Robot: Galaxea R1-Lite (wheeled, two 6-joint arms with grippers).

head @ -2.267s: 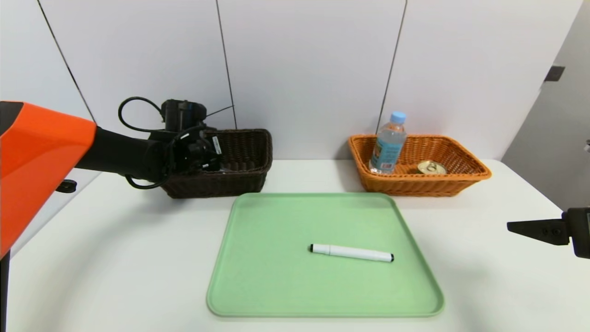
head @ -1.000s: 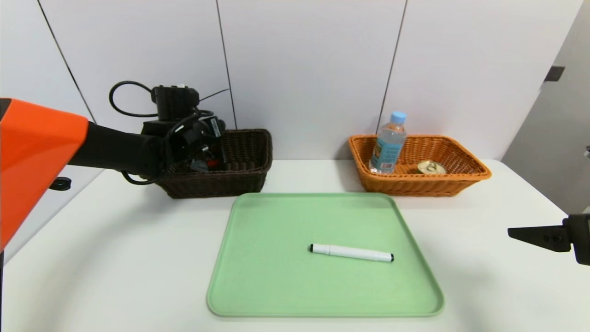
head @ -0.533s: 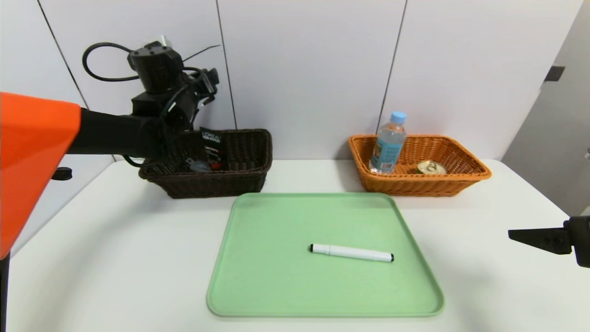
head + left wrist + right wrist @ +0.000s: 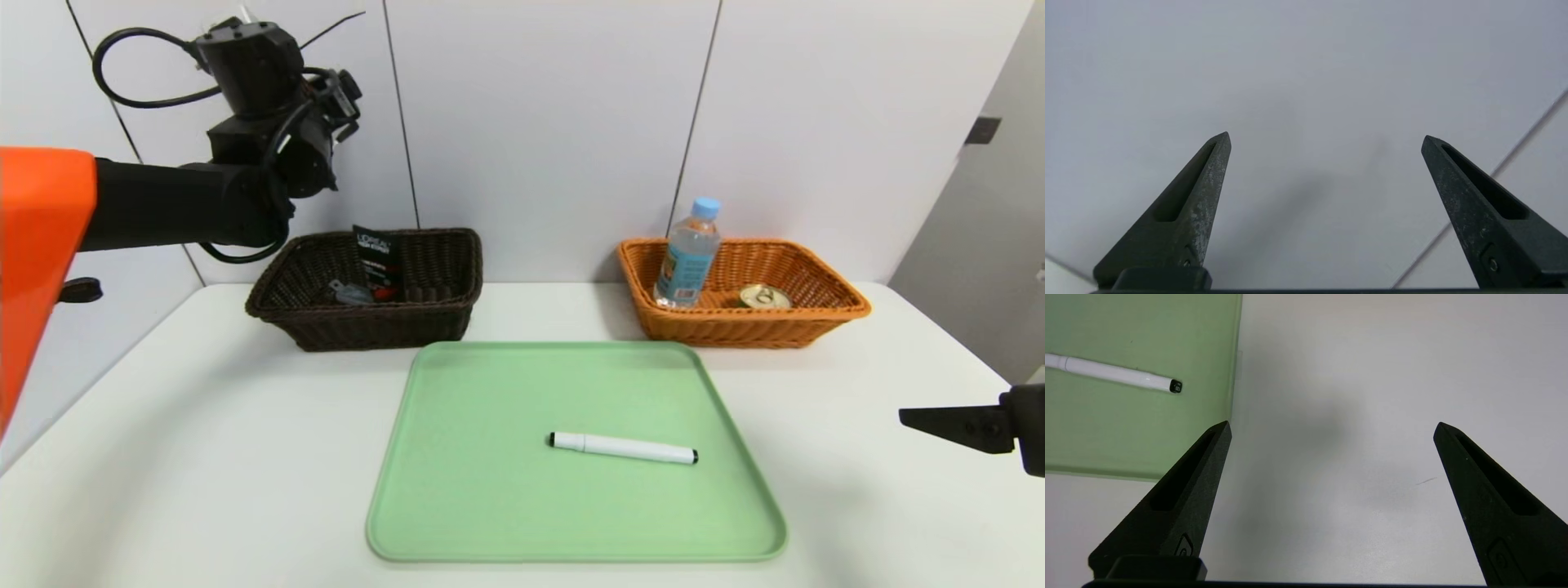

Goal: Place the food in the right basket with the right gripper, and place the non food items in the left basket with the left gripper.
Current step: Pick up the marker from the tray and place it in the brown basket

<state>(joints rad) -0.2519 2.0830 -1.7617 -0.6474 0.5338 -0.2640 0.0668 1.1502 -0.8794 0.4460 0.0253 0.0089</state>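
1. Bright, even light throughout; soft shadows under the baskets, upper centre of the head view.
2. Faint glare on the pen [image 4: 622, 447], centre.
3. Diffuse dark shadow patches mid-frame in both wrist views.

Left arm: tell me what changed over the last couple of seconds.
The left hand rose out of the dark basket toward the wall and opened, leaving the black sachet propped inside. The marker on the tray, the bottle and can, and the parked right hand stayed put.
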